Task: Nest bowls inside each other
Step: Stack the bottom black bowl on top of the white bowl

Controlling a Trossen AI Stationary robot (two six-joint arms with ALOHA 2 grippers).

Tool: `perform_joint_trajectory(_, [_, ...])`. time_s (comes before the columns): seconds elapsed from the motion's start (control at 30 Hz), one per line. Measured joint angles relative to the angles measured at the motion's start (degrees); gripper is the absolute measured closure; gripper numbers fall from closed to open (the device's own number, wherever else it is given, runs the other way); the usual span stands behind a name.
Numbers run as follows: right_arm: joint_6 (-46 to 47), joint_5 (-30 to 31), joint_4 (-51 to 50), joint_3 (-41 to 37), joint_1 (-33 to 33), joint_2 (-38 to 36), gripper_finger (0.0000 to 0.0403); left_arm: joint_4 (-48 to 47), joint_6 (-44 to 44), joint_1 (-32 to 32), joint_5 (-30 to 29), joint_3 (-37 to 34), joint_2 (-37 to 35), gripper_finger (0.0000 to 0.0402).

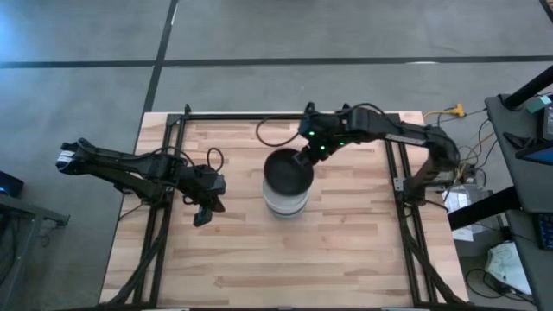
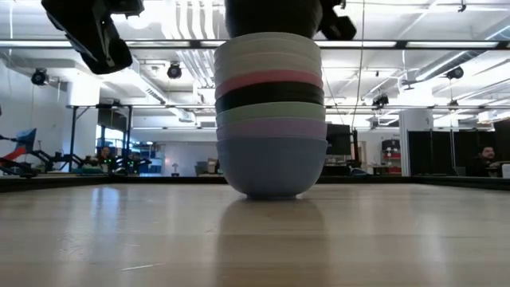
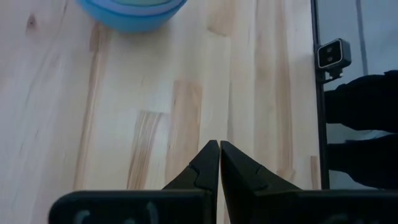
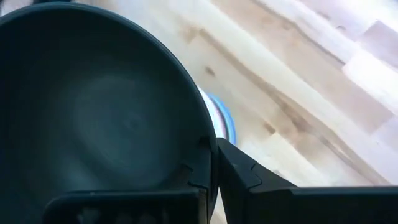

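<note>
A stack of nested bowls point(image 1: 285, 200) stands on its blue bottom bowl point(image 2: 271, 169) at the table's middle. Above the blue come lavender, mint green, black, pink and white bowls. A black bowl point(image 1: 288, 171) sits at the top, in or just over the topmost white bowl point(image 2: 267, 48); which, I cannot tell. My right gripper point(image 1: 304, 157) is shut on the top black bowl's far rim. My left gripper point(image 1: 207, 206) hangs shut above the table, left of the stack, touching nothing; its wrist view shows the blue bowl point(image 3: 134, 12) ahead. My right gripper pinches the top black bowl by its rim point(image 4: 200, 134), one finger inside the bowl and one finger point(image 4: 239, 171) outside. It comes from the far right, slanting down. The bowl stays upright over the stack, mouth up.
Bare wooden table point(image 1: 346, 250) lies all around the stack. Black frame rails point(image 1: 164, 216) run along the left and right sides, and a cable point(image 1: 268, 130) loops at the far edge. People sit in the room beyond the table.
</note>
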Motion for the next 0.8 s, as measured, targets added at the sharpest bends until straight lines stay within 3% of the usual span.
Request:
perform_joint_trajectory(0.37, [-8.96,-1.66,-15.51,17.36,-0.36,15.09,0.0391,0.32,-0.02,0.00,0.00,0.00,0.24,0.0402])
perform_joint_trajectory(0.8, [-14.30,-1.66,-21.77,26.40,-0.34,22.76,0.0386,0.25,-0.68,0.00,0.02,0.00,0.29,0.0402])
